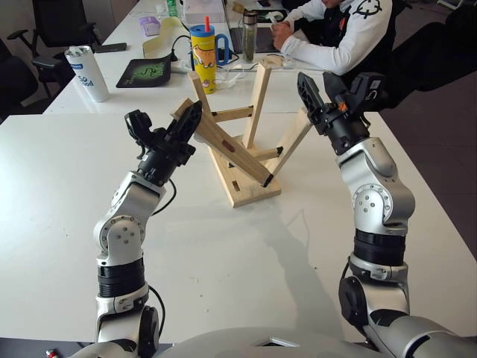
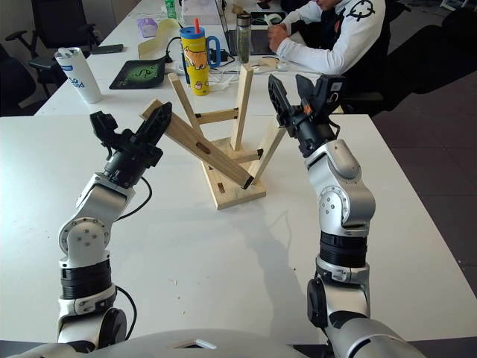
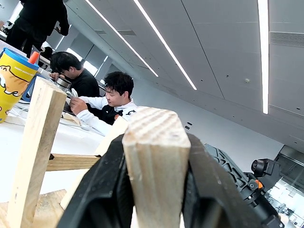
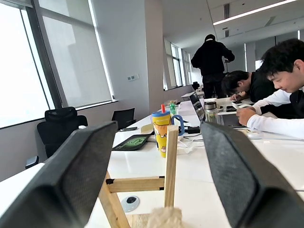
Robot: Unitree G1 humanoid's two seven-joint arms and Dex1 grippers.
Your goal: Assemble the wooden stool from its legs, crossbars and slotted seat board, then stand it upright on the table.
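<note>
- A white lidded tumbler (image 1: 87, 73) and a dark green flat mat (image 1: 145, 72) sit on the far table, well apart from the stool parts
- The left gripper (image 1: 188, 119) hangs over the near white table (image 1: 223, 261), left of the stool parts; its black fingers (image 3: 104, 190) are clamped on the upper end of a long pale wooden leg (image 1: 220, 138)
- That held leg slants down to the right, and its dark-tipped lower end lies over the seat board; I cannot tell whether it touches
- The pale slotted seat board (image 1: 250, 195) lies flat on the near table, in the middle, between the two arms
- Three more legs stand up from the board: a rear left leg (image 1: 200, 88), a rear middle leg (image 1: 257, 93) and a tilted right-hand leg (image 1: 293, 142)
- A short wooden crossbar (image 1: 232, 114) joins the two rear legs
- A yellow cup with a blue lid and red straw (image 1: 203, 56) stands behind the stool parts on the far table
- The right gripper (image 1: 319, 93) hovers just above the top of the tilted right-hand leg, its dark fingers (image 4: 71, 180) spread wide with nothing between them
</note>
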